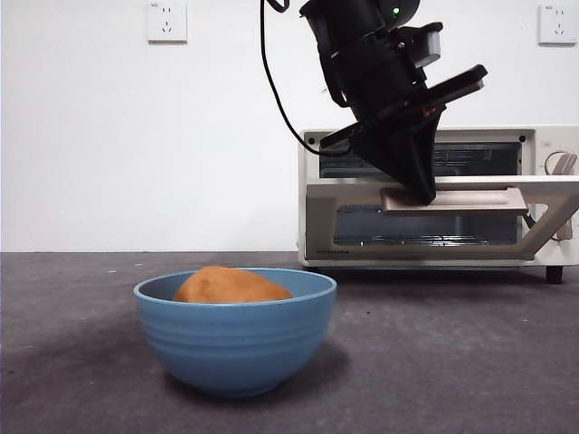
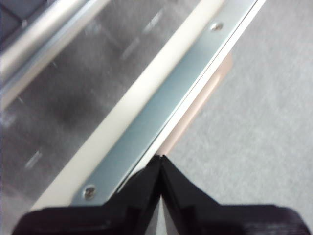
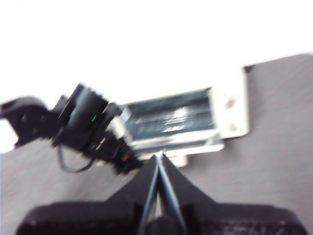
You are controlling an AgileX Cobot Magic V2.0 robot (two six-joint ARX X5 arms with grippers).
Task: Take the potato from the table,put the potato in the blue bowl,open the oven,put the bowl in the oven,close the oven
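Observation:
The orange-brown potato (image 1: 231,286) lies inside the blue bowl (image 1: 237,348), which stands on the dark grey table (image 1: 452,362) at the front. Behind it to the right is the cream oven (image 1: 543,137), its glass door (image 1: 434,226) swung partly down. My left gripper (image 1: 423,192) comes from above, jaws shut, and its tip rests on the tan bar handle (image 1: 470,201). In the left wrist view the shut left gripper (image 2: 161,159) sits at the door's metal edge (image 2: 161,117), with the handle (image 2: 205,98) just beyond. My right gripper (image 3: 160,157) is shut and hangs high, away from the oven (image 3: 230,105).
Two knobs (image 1: 561,163) sit on the oven's right side. A white wall with sockets (image 1: 166,20) stands behind the table. The left arm's black cable (image 1: 276,90) hangs in front of the wall, left of the oven.

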